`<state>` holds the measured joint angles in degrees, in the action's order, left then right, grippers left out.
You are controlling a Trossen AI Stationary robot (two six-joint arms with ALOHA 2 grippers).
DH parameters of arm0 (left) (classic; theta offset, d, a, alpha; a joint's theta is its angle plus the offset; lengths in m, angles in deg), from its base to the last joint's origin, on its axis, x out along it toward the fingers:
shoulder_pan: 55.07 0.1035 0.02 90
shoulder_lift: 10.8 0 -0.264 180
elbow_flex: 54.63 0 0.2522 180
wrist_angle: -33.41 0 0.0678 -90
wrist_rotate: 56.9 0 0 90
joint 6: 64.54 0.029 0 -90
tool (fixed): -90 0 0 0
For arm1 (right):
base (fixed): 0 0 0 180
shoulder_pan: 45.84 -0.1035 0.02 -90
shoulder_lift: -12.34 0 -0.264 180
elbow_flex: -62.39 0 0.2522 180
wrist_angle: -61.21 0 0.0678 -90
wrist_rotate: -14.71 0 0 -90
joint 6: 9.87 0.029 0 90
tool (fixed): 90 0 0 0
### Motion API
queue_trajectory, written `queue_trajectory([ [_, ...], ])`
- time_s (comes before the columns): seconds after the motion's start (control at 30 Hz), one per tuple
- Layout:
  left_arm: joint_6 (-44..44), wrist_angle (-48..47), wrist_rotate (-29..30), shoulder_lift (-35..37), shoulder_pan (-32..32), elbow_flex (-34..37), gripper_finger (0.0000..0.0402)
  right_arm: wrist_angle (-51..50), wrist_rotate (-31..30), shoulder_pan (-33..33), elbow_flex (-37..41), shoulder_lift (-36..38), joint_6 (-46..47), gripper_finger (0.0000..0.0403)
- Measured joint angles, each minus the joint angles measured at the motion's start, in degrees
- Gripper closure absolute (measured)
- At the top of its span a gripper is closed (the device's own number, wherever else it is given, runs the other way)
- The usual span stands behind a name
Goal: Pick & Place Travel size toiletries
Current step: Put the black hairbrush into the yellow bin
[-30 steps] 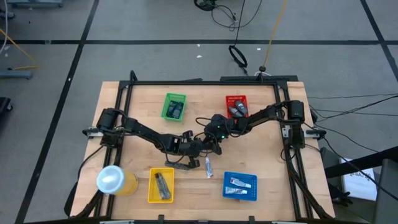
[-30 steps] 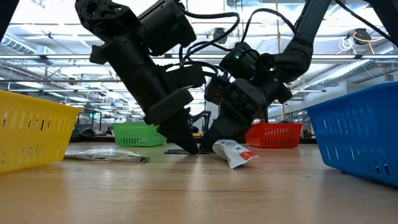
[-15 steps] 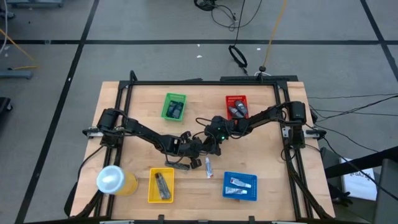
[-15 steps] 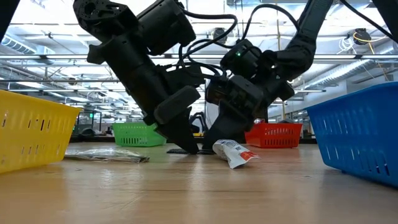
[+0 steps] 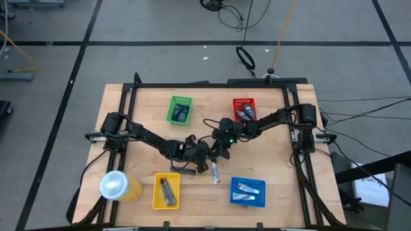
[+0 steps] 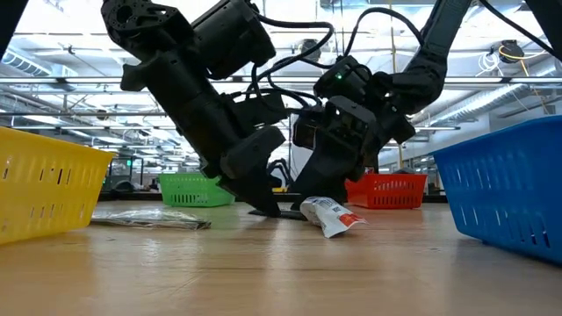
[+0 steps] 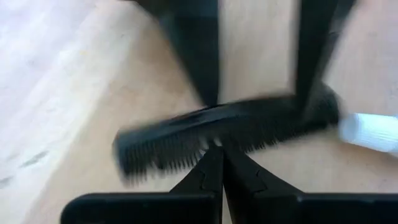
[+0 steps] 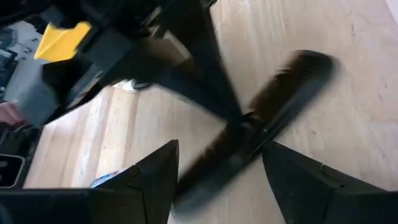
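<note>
A black comb (image 7: 186, 134) is held tilted at the table's middle and runs slantwise in the right wrist view (image 8: 286, 87). My left gripper (image 7: 217, 152) is shut, with its tips at the comb's toothed side. My right gripper (image 8: 219, 149) is open and comes from the far right. Its fingers (image 7: 199, 62) stand at the comb's other long side. The two grippers meet at the centre (image 5: 209, 154). A white tube (image 6: 332, 215) with red and blue marks lies on its side next to them (image 5: 214, 171). A flat clear packet (image 6: 149, 218) lies to its left. My left gripper holds the comb between its shut fingertips near the comb's middle (image 7: 208, 142). It slants down from the table's left (image 6: 250, 171). The comb is tilted and being lifted off the table. My right gripper has its open fingers over the comb; I cannot tell whether they touch it.
Four baskets ring the centre: green (image 5: 180, 110) and red (image 5: 244, 109) on the far side, yellow (image 5: 166, 190) and blue (image 5: 248, 192) on the near side, each holding items. A yellow cup with a whitish lid (image 5: 117, 186) stands at the near left corner.
My left gripper has risen a little and moved slightly toward the table's right, staying shut, and the comb has risen with it. My right gripper has stayed open over the comb.
</note>
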<state>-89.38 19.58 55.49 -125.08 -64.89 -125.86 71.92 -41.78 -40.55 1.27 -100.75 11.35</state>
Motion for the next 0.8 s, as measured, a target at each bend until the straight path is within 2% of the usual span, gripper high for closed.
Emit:
queue_trajectory([
  [0.13,-2.32,0.55,6.73,-0.50,-0.49,-0.01,0.0397,0.57,2.63,0.18,-0.02,-0.16,2.94,0.0180],
  [0.27,-2.75,0.25,8.44,-0.46,-0.87,0.05,0.0400,1.48,2.17,0.26,-0.18,-0.23,5.21,0.0182],
  [0.47,-0.51,-1.05,8.32,1.18,-0.96,0.07,0.0397,-0.51,0.75,0.70,-0.33,2.70,-0.57,0.0183],
  [0.67,0.13,-8.07,7.65,8.98,-1.22,0.05,0.0394,-2.83,-1.98,-0.46,1.21,9.59,-9.59,0.0183],
  [0.8,1.99,-11.83,4.56,12.10,-1.58,0.05,0.0398,-2.55,0.29,-2.66,3.15,12.01,-14.98,0.0183],
])
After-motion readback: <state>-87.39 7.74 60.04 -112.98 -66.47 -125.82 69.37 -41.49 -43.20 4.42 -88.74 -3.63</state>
